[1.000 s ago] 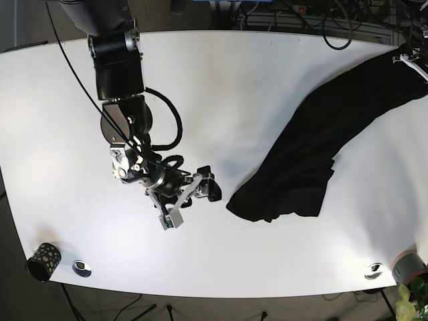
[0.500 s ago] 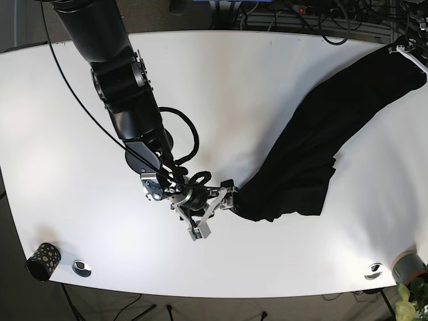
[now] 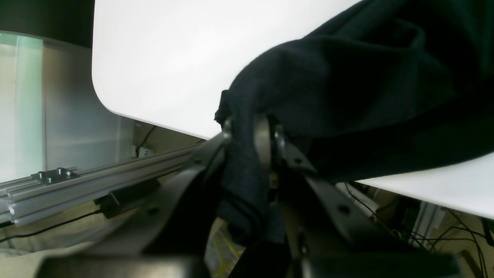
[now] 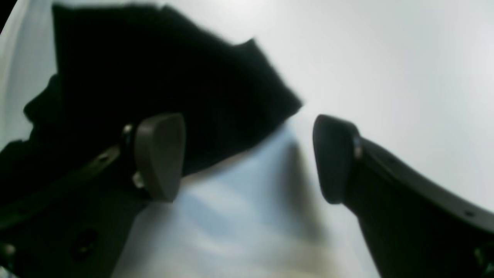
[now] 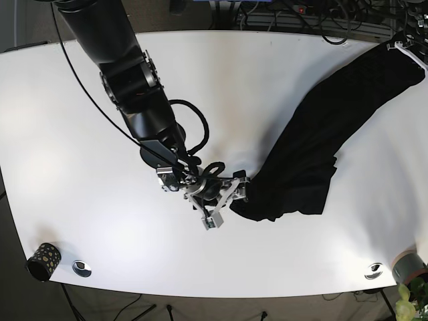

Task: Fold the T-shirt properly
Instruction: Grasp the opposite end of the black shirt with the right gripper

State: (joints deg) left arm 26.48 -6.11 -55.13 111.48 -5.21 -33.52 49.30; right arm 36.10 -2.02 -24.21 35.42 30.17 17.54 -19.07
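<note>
The black T-shirt (image 5: 321,134) lies stretched in a long diagonal band across the white table (image 5: 267,80), from the far right corner down to the lower middle. My left gripper (image 5: 405,47) is shut on the shirt's upper end at the table's far right edge. In the left wrist view, fabric (image 3: 347,77) is bunched between the pads of that gripper (image 3: 247,135). My right gripper (image 5: 231,204) is open at the shirt's lower left hem. In the right wrist view, the hem corner (image 4: 173,77) lies behind the left finger (image 4: 158,154), and the right finger (image 4: 335,158) rests over bare table.
A dark patterned cup (image 5: 43,261) and a silver disc (image 5: 81,268) sit at the front left. Another disc (image 5: 373,270), a grey object (image 5: 408,266) and a plant (image 5: 409,304) are at the front right. Cables (image 5: 334,27) run behind the table.
The right arm has moved down and a little to the right, bringing its open gripper up to the shirt's lower hem. The shirt's upper end has shifted slightly up and left.
</note>
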